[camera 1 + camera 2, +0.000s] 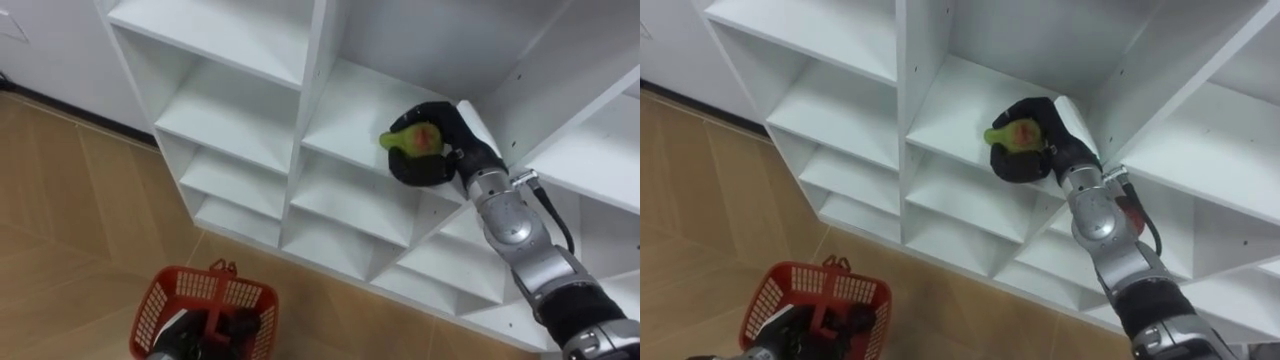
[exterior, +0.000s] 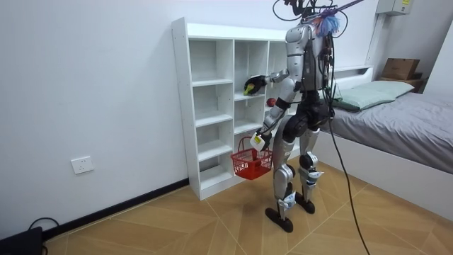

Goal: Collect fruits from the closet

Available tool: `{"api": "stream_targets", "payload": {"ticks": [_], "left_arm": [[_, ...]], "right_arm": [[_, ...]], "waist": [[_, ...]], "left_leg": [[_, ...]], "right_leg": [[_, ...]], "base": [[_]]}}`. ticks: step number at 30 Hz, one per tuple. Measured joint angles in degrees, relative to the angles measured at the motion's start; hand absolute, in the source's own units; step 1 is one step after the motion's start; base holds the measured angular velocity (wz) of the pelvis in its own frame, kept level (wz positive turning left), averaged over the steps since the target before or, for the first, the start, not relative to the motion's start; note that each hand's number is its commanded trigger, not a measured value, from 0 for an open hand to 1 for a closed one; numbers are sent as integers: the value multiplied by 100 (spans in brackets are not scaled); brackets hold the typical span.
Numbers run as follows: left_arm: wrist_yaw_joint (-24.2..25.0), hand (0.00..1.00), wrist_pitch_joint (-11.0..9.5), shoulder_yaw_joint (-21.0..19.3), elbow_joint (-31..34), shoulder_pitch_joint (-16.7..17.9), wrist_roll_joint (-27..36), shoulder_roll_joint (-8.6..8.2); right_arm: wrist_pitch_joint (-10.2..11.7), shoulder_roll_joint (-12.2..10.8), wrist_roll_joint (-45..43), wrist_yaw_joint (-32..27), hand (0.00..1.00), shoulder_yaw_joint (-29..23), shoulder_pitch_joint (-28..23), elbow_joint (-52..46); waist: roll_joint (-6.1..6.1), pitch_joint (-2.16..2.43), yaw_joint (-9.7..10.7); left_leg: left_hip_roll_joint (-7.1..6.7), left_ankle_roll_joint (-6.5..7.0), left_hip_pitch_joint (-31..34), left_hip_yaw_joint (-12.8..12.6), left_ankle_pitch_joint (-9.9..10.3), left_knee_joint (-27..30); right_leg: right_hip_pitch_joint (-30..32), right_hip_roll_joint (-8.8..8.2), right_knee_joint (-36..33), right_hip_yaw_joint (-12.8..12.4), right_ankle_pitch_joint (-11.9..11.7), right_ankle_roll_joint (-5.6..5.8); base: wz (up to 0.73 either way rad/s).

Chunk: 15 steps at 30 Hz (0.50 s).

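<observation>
My right hand point(image 1: 432, 152) is shut on a green-yellow fruit point(image 1: 410, 138) with a red patch. It holds the fruit at the front edge of a middle compartment of the white closet point(image 1: 230, 112). In the room view the fruit point(image 2: 248, 89) is at chest height in front of the shelves. A red plastic basket point(image 1: 205, 305) hangs low at my left side. My left hand point(image 2: 259, 140) is shut on its handle. Dark shapes lie inside the basket; what they are I cannot tell.
I stand close to the open-fronted closet point(image 2: 212, 106) on a wooden floor point(image 1: 60, 200). A small red thing point(image 2: 270, 101) shows on a shelf beyond my right arm. A bed point(image 2: 403, 120) stands behind me at the room view's right.
</observation>
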State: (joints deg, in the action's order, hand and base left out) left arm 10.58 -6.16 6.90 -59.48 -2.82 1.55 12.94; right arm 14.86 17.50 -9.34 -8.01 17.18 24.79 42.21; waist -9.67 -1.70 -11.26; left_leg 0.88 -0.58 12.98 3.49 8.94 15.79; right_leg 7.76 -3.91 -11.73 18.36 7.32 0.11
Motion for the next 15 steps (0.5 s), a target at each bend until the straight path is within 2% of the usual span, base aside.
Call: {"api": "stream_targets", "payload": {"ticks": [15], "left_arm": [[-29,100,-1,-8,0,-18,3,-63]], "right_arm": [[5,-26,5,-12,100,-2,-7,-16]], "waist": [[5,5,6]], "left_leg": [[-3,2,17,-5,-1,3]], "right_leg": [[14,-4,0,-3,-1,2]], "base": [[0]]}}
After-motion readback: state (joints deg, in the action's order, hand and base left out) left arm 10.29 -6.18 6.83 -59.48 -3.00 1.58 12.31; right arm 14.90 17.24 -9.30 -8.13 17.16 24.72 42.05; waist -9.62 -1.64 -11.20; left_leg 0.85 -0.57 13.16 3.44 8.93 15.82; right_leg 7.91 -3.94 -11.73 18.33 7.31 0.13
